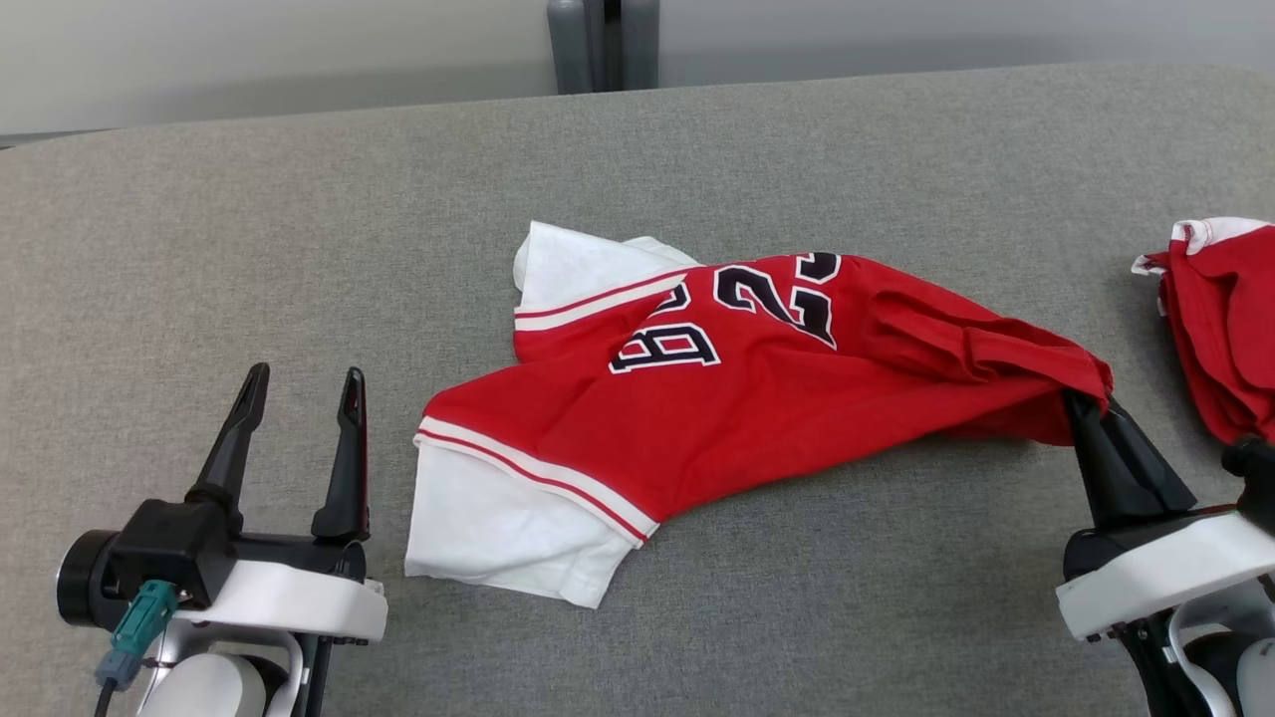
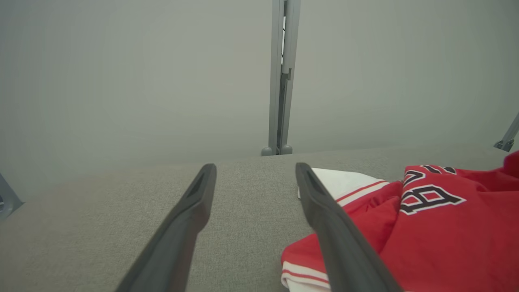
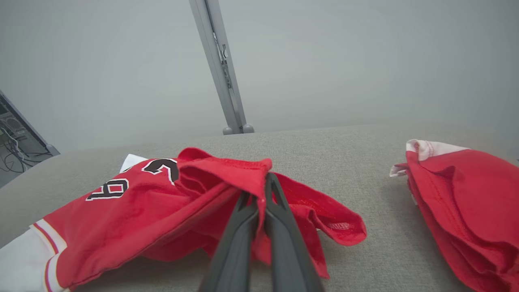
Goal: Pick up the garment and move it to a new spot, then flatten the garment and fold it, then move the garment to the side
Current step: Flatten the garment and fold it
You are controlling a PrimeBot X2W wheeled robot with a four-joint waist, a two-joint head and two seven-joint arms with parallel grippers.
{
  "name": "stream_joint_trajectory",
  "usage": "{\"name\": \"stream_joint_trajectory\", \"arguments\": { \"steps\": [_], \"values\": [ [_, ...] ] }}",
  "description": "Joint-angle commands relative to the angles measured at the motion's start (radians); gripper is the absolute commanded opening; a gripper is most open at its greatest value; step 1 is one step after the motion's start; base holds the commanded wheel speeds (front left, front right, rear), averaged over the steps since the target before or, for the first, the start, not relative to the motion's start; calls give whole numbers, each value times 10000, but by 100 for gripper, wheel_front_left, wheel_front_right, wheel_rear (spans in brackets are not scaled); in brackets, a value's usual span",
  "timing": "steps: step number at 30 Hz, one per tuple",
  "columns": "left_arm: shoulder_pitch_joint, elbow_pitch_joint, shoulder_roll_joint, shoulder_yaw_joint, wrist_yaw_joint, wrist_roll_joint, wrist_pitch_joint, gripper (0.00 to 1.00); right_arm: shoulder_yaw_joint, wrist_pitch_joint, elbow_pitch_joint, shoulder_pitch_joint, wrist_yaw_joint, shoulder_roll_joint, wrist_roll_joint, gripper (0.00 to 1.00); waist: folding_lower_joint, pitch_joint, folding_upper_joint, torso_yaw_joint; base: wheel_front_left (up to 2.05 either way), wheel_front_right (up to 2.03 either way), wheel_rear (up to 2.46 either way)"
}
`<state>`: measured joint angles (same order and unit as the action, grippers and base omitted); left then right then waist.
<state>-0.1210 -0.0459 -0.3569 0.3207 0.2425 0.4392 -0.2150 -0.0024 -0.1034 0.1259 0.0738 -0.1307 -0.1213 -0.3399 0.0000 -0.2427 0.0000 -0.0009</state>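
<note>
The garment point(image 1: 737, 398) is a red jersey with white sleeves and black numbers, lying crumpled in the middle of the grey table. My right gripper point(image 1: 1091, 403) is shut on its right-hand red edge, and the cloth bunches up toward the pinch. In the right wrist view the two fingers point(image 3: 243, 227) press together with a fold of the garment point(image 3: 227, 174) between the tips of the right gripper point(image 3: 261, 190). My left gripper point(image 1: 304, 383) stands open to the left of the white sleeve, apart from it. Along the left wrist view, the left gripper point(image 2: 255, 172) holds nothing, with the garment point(image 2: 425, 235) at its right.
A second red garment point(image 1: 1225, 319) lies in a heap at the table's right edge, also at the right of the right wrist view point(image 3: 466, 207). A grey post point(image 1: 603, 45) stands behind the far table edge. Bare grey tabletop point(image 1: 249, 229) stretches to the left and back.
</note>
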Motion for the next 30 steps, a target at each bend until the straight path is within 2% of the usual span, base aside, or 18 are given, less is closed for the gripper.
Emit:
{"name": "stream_joint_trajectory", "arguments": {
  "steps": [1, 2, 3, 4, 5, 6, 7, 14, 18, 21, 30],
  "values": [
    [-203, 30, -25, -34, -33, 22, -59, 100, -107, -77, 21, -32, -2, -13, 76, 5, 0, -29, 0, -25, 0, 0, 0],
    [-202, 48, -21, -26, -38, 24, -66, 100, -148, -144, 49, -42, -2, 4, 191, 14, 0, -48, 0, -34, 0, 0, 0],
    [-220, 72, -13, -9, -43, 25, -75, 100, -166, -194, -7, -64, -2, -2, 322, 33, 0, -65, 0, -32, 0, 0, 0],
    [-268, 94, -8, 10, -61, 27, -82, 100, -152, -279, -158, -132, -2, 56, 310, 43, 0, -81, 0, -21, 0, 0, 0],
    [-319, 100, -2, 23, -88, 29, -84, 100, -119, -313, -360, -218, -2, 102, 291, 45, 0, -94, 0, -8, 0, 0, 0],
    [-363, 117, 11, 43, -111, 32, -89, 100, -53, -347, -541, -296, -2, 68, 363, 58, 0, -109, 0, 13, 0, 0, 0],
    [-398, 132, 20, 52, -114, 39, -95, 100, -66, -314, -757, -328, -2, 107, 333, 100, 0, -129, 0, 32, 0, 0, 0],
    [-291, 251, -13, 73, -103, 84, -107, 100, -16, -491, -2216, -1024, -2, 389, -197, 100, 0, -142, 0, 51, 0, 0, 0],
    [-168, 209, -132, 28, -29, 90, -50, 100, -37, -821, -2208, -1433, -2, 338, -327, 100, 0, -127, 0, -128, 0, 0, 0],
    [-122, 142, -214, -13, 25, 104, -13, 100, -77, -912, -1837, -1683, -2, 184, -285, 100, 0, -114, 0, -289, 0, 0, 0],
    [100, -90, -404, -121, 245, 55, 120, 100, -331, 240, 845, -1663, -2, -254, -52, 100, 0, 189, 0, -609, 0, 0, 0]
  ]
}}
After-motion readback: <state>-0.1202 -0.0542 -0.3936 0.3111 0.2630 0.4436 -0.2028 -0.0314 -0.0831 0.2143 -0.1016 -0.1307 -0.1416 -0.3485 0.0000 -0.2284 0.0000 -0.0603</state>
